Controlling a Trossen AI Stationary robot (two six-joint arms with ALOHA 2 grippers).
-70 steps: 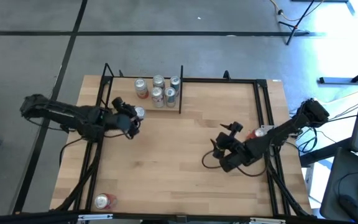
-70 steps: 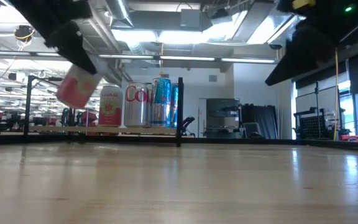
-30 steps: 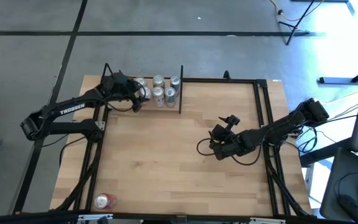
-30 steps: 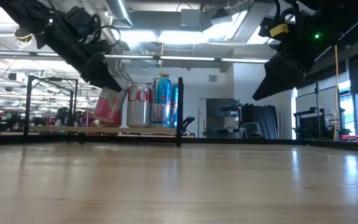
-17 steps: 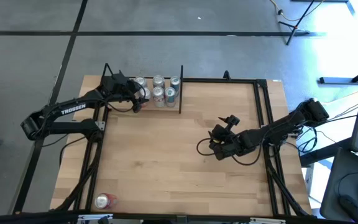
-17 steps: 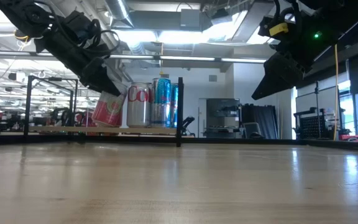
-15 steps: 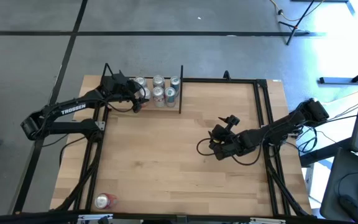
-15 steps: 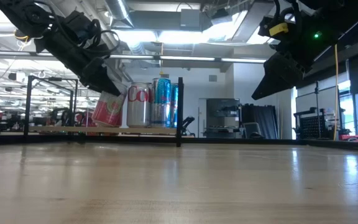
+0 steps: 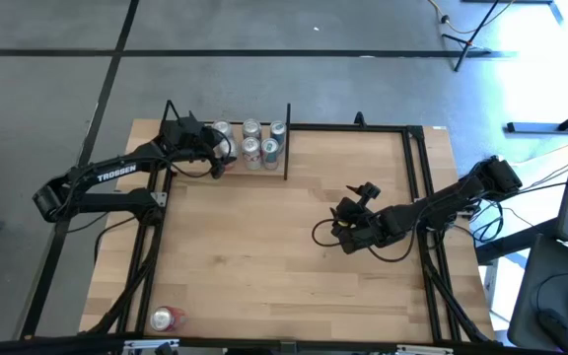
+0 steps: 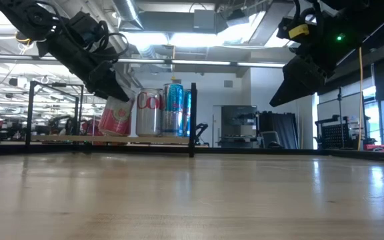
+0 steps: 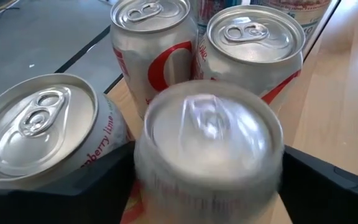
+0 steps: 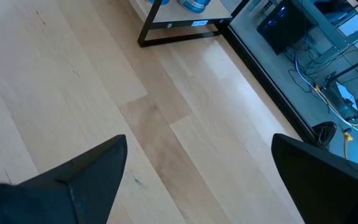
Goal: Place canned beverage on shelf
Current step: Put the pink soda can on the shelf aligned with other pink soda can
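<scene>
Your left gripper (image 9: 217,158), earlier mid-table carrying pink can (image 10: 115,117), now reaches over shelf (image 9: 227,158) at table's far left. Can now tilted among standing cans (image 9: 260,141) on shelf, fingers (image 11: 328,186) spreading wider around it. Your right gripper (image 9: 348,232) shifted slightly toward table centre, hovers there.

Grey concrete floor (image 9: 294,79) with dark seams surrounds the wooden table (image 9: 264,256). Beyond it, an open office runs under bright ceiling strip lights (image 10: 172,40). Black stands (image 10: 339,130) and cables (image 12: 328,93) crowd one side
</scene>
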